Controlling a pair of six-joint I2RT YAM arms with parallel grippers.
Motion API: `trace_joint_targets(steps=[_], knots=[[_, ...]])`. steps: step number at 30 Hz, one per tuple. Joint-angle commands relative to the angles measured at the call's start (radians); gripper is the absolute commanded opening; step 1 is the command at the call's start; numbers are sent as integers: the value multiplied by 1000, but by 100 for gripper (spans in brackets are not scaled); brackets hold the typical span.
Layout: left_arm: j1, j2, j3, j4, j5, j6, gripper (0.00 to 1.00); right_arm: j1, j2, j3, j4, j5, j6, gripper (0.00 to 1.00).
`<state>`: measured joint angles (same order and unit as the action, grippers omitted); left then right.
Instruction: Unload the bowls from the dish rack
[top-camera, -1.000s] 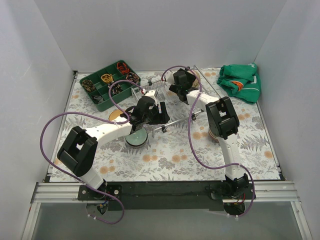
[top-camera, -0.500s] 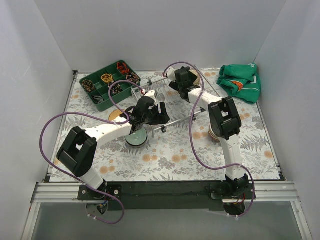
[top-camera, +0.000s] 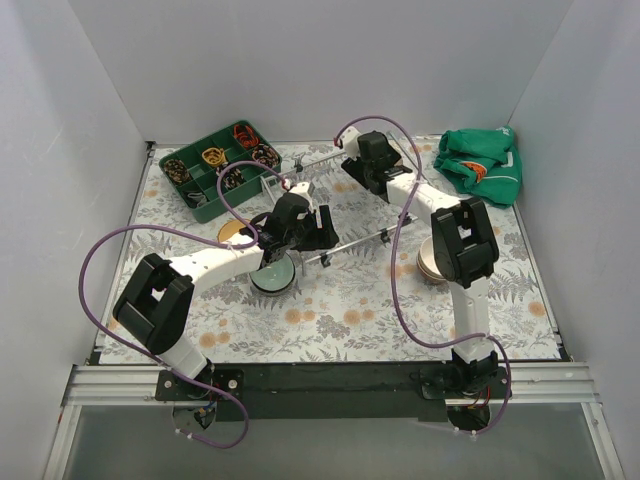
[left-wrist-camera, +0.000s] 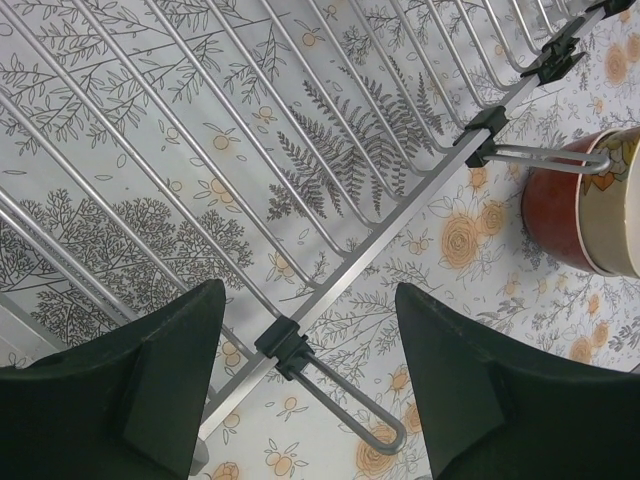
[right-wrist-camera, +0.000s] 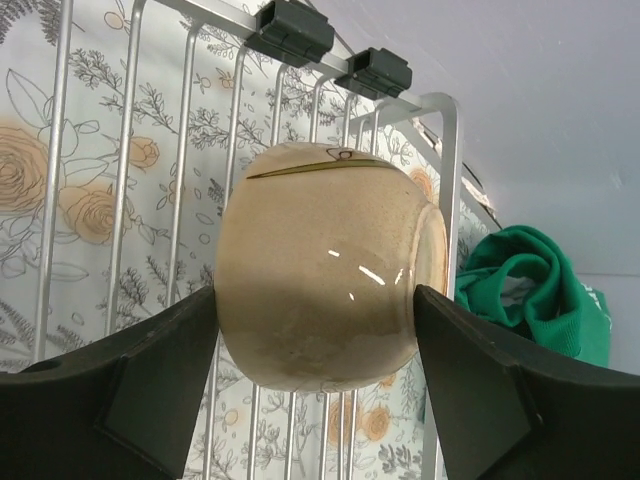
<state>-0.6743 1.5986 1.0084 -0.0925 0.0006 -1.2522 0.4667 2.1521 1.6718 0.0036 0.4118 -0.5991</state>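
Observation:
The silver wire dish rack (top-camera: 352, 242) lies mid-table. My right gripper (top-camera: 365, 160) reaches to its far corner. In the right wrist view it (right-wrist-camera: 315, 300) is closed, its fingers gripping a beige bowl (right-wrist-camera: 325, 270) that lies on its side on the rack bars (right-wrist-camera: 180, 180). My left gripper (top-camera: 305, 232) hovers over the rack's near rim. In the left wrist view it (left-wrist-camera: 310, 300) is open and empty above a black clip (left-wrist-camera: 285, 345). A red bowl with a beige bowl nested in it (left-wrist-camera: 580, 215) stands off the rack.
A pale mint-green bowl (top-camera: 272, 277) and a tan bowl (top-camera: 236, 232) sit left of the rack. A bowl stack (top-camera: 430, 266) sits under the right arm. A green compartment tray (top-camera: 215, 170) is back left, a green cloth (top-camera: 483, 165) back right.
My right arm has stretched farther toward the rack's far corner, bringing its fingers around the beige bowl. The left arm has barely moved.

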Motion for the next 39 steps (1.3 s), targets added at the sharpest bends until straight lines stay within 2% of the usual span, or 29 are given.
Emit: trace_joint_targets(steps=[1, 10, 21, 25, 33, 39], knots=[[1, -5, -27, -122, -2, -9, 69, 12, -126, -12, 16, -34, 62, 50], [-1, 3, -14, -99, 52, -21, 69, 20, -211, -81, 3, -33, 105, 34], [-1, -32, -13, -58, 62, -27, 71, 33, -333, -149, -56, -59, 215, 23], [-1, -72, -8, -21, 59, -27, 72, 33, -379, -165, -83, -97, 307, 19], [-1, -201, -31, 60, 12, -12, 76, 33, -471, -222, -105, -252, 536, 18], [2, -267, -134, 204, -68, -24, 86, 33, -520, -256, -87, -404, 717, 18]])
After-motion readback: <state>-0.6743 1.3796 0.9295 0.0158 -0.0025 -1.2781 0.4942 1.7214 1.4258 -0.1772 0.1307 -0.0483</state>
